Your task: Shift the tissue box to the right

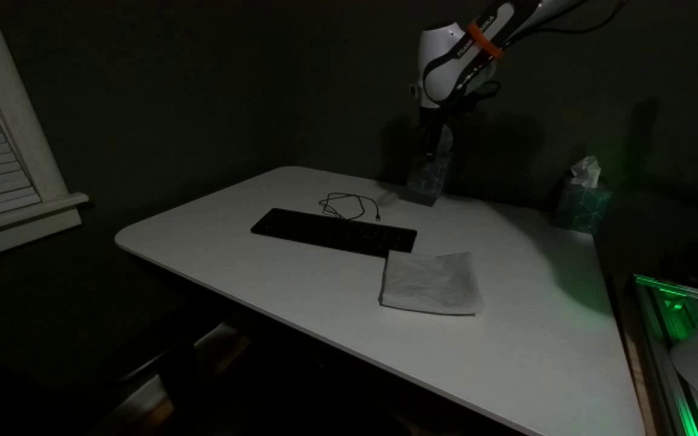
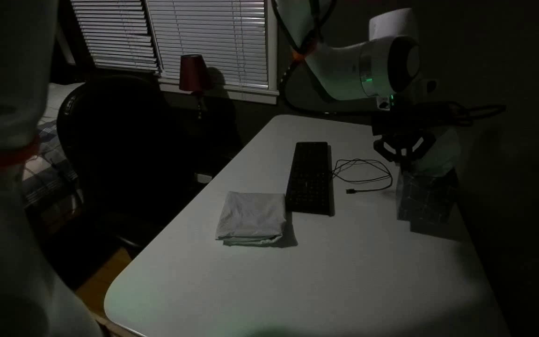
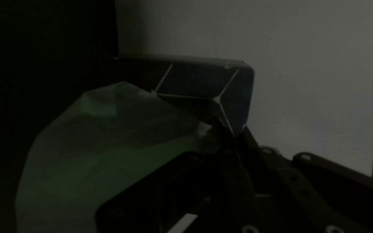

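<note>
The dark tissue box (image 1: 426,175) is at the far edge of the white table, and also shows in an exterior view (image 2: 424,199). Its tissue stands up beside the fingers. In the wrist view the box (image 3: 202,81) shows its patterned top and a near corner, with the pale tissue (image 3: 108,145) covering much of it. My gripper (image 1: 431,154) is over the box, fingers pointing down. In the wrist view the fingertips (image 3: 238,142) are close together on the box's top edge at that corner. The box looks slightly raised above its shadow, but the dark makes this unsure.
A greenish tissue box (image 1: 582,203) stands at the table's right edge. A black keyboard (image 1: 337,231) with a loose cable (image 1: 361,209) lies mid-table. A folded grey cloth (image 1: 431,283) lies against the keyboard's end. A dark wall rises behind the table (image 2: 344,281).
</note>
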